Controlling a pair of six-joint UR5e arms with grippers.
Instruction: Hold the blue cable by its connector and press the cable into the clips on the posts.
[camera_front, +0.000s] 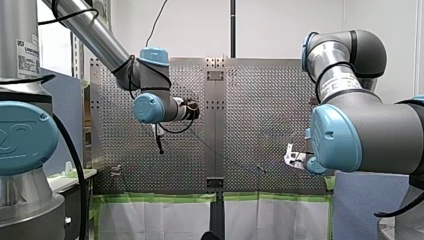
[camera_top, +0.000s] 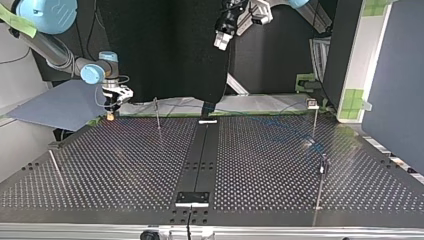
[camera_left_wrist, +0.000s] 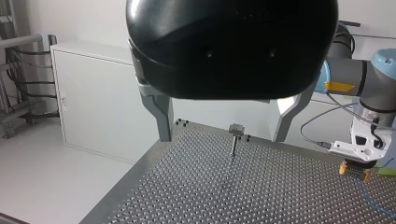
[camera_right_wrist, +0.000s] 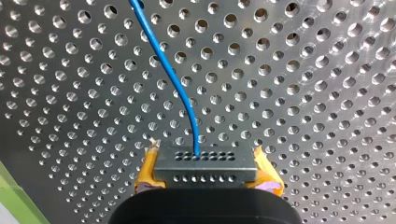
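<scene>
Right wrist view shows my right gripper (camera_right_wrist: 208, 171) pinching the connector (camera_right_wrist: 205, 161), blue cable (camera_right_wrist: 172, 79) trailing straight ahead, seemingly toward the nearest post (camera_top: 157, 114).

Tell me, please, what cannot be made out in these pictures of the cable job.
The clips: in the top view the posts are too small to show them.
The cable: the right wrist view's edge cuts it off; the top view shows it too faintly to trace.
My right arm's jaws: the connector covers all but their yellow pads' edges in the right wrist view.
</scene>
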